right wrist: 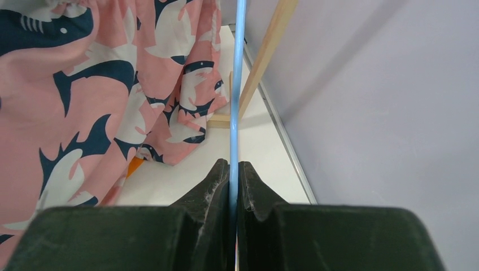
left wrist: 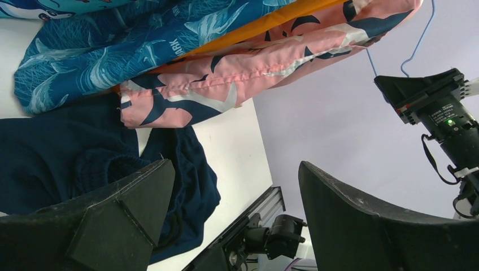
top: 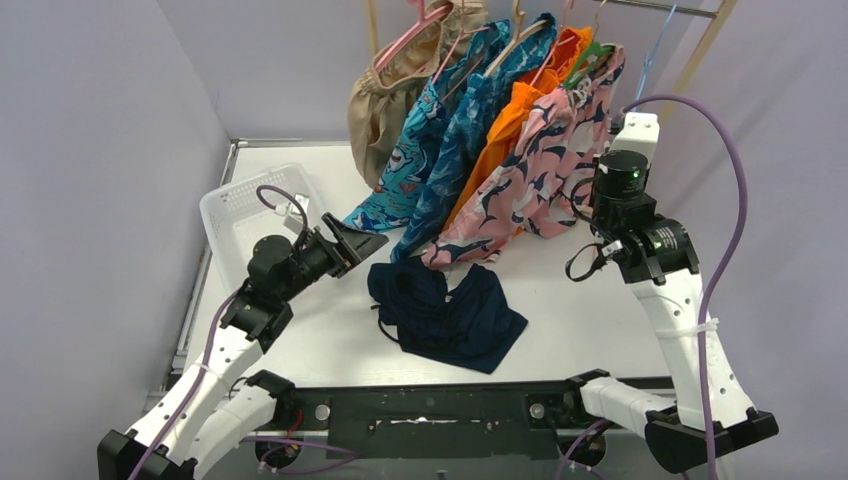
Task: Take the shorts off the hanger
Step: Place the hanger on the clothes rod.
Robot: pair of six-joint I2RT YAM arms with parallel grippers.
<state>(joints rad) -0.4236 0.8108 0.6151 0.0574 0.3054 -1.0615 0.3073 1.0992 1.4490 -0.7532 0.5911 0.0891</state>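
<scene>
The plain navy fabric shorts [top: 450, 315] lie crumpled on the white table [top: 580, 300], off any hanger, near its front edge between the two arms. The left gripper [top: 352, 240] hovers just beside their left edge with its jaws spread wide and nothing between them. In the left wrist view, navy fabric shows beyond the left finger. The right gripper [right wrist: 233, 169] has its jaws pressed together, pinching a thin light-blue wire hanger [right wrist: 235, 84] that runs upward beside a wooden rack post [right wrist: 265, 56]. Five more pairs hang in a row at the rear: tan shorts [top: 390, 90], turquoise print shorts [top: 415, 150], dark teal-blue print shorts [top: 475, 130], plain orange shorts [top: 515, 105] and pink shark-print shorts [top: 545, 165]. The pink pair is nearest the right gripper, and its lower hem reaches the table just beside the navy pair. A white plastic basket [top: 240, 215] stands at the left of the table, behind the left gripper.
</scene>
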